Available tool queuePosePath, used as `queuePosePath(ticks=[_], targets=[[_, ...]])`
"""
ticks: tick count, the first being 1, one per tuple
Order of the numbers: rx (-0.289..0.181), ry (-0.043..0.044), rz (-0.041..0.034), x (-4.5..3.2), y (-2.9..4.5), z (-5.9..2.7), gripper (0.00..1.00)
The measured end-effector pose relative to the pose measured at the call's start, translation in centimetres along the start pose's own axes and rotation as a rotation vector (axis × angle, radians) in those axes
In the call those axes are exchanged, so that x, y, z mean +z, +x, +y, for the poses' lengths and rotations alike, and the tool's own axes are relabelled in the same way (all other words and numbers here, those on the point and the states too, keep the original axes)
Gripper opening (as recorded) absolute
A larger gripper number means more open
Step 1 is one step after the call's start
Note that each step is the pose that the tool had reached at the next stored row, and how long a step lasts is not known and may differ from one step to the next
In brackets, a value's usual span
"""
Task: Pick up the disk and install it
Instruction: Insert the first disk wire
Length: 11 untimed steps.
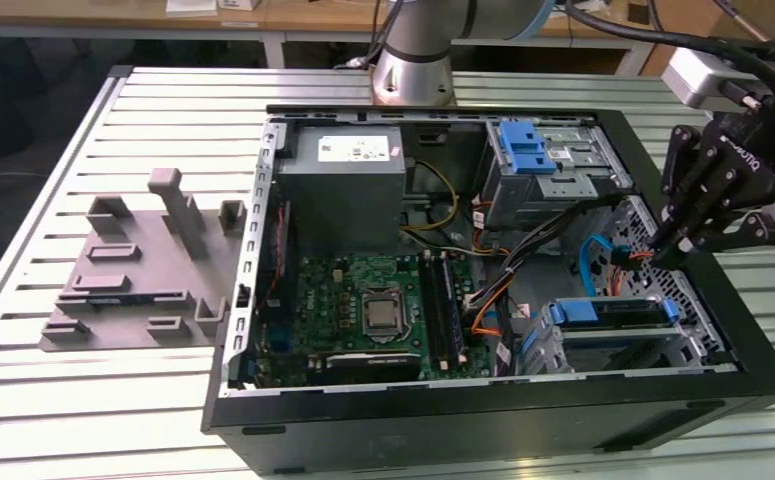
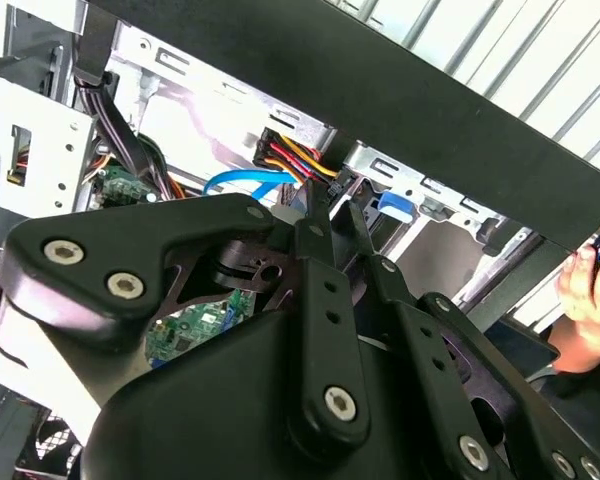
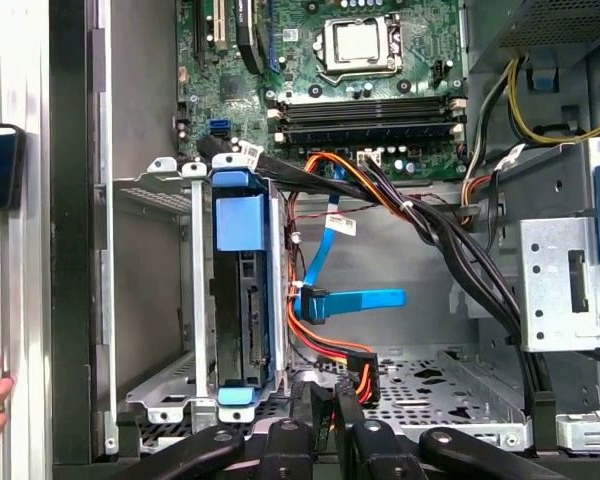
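Note:
The disk (image 1: pixel 610 312) sits in the metal drive cage (image 1: pixel 687 345) at the case's front corner, on the exterior view's right, with its blue carrier showing on top. In the first wrist view the disk (image 3: pixel 242 300) stands on edge inside the cage (image 3: pixel 165 290), with blue tabs at both ends. My gripper (image 1: pixel 665 258) hangs over the case's right side, a little beyond the disk and apart from it. Its black fingers are slightly open with nothing between them. In both wrist views the gripper (image 3: pixel 325 400) (image 2: pixel 332 210) points at the bundle of orange, red and yellow wires (image 3: pixel 330 345).
The open black case (image 1: pixel 494 420) holds a motherboard (image 1: pixel 374 310), a grey power-supply box (image 1: pixel 347 190) and a second cage with a blue latch (image 1: pixel 541 160). A blue flat cable (image 3: pixel 355 299) lies loose beside the disk. A grey fixture (image 1: pixel 134 270) stands on the slatted table. A person's hand (image 2: pixel 590 290) rests outside the case wall.

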State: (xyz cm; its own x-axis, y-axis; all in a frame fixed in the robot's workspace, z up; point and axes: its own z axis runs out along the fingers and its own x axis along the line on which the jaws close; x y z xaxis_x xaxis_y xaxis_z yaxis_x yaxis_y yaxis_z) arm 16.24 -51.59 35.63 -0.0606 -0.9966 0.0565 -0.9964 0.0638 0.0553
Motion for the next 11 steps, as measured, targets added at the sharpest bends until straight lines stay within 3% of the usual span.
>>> queuePosePath(ticks=[1, 6, 11], targets=[[0.000, -0.0016, 0.0000, -0.03, 0.00, 0.00, 0.24], [0.001, -0.0325, 0.0020, -0.10, -0.02, -0.15, 0.24], [0.005, -0.0446, 0.0026, -0.11, -0.16, -0.53, 0.24]])
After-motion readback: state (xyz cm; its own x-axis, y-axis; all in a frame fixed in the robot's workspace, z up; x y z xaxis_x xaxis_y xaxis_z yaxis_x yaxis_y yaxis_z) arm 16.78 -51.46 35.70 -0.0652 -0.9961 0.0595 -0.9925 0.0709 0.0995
